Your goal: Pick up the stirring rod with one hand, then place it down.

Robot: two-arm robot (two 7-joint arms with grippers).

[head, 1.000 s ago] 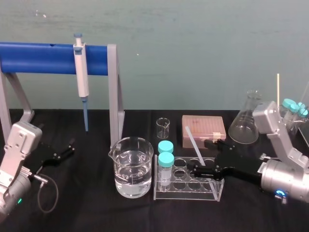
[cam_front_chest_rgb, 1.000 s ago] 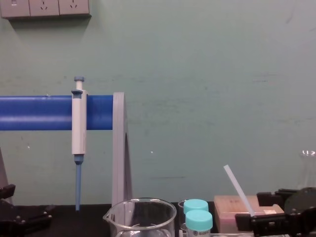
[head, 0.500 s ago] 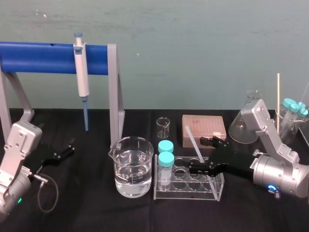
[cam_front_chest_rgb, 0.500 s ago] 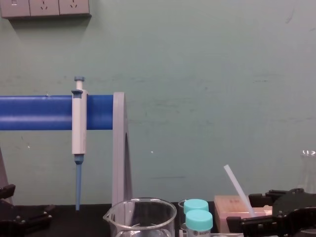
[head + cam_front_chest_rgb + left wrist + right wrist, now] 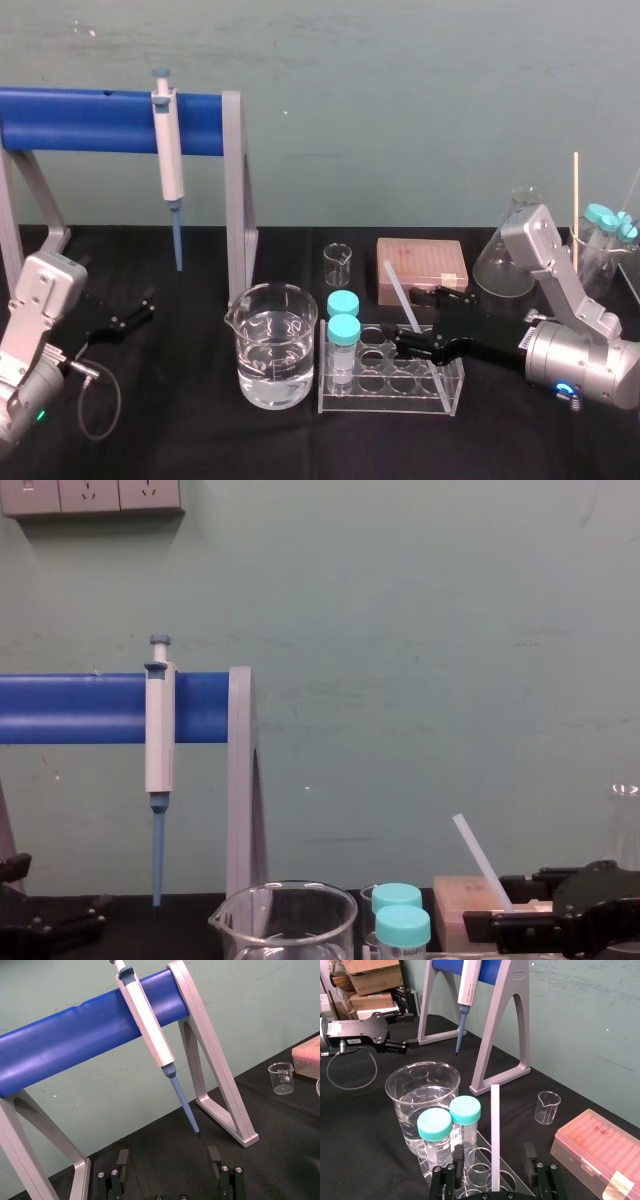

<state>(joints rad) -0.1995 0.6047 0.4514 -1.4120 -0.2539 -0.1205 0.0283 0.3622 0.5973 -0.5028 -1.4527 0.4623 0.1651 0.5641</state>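
Observation:
The stirring rod [image 5: 402,300] is a thin white translucent stick leaning in the clear test tube rack [image 5: 445,398], its top tilted to the left and back. It also rises in the right wrist view as the stirring rod [image 5: 495,1130] and in the chest view as the stirring rod [image 5: 480,862]. My right gripper [image 5: 411,320] straddles the rod low down, one finger on each side. A gap shows between each finger [image 5: 457,1155] and the rod, so my right gripper [image 5: 493,1153] is open. My left gripper [image 5: 135,315] rests open on the black table at the left, and between the fingers of this left gripper [image 5: 168,1157] there is nothing.
A white pipette [image 5: 170,160] hangs on the blue-bar stand [image 5: 236,190]. A water-filled beaker [image 5: 275,345] stands left of the rack, which holds two teal-capped tubes [image 5: 343,335]. Behind are a small beaker [image 5: 338,264], a pink tip box [image 5: 422,268] and a conical flask [image 5: 506,255].
My right gripper has moved a little to the left. Its fingers have narrowed toward the rod. The left arm has not moved.

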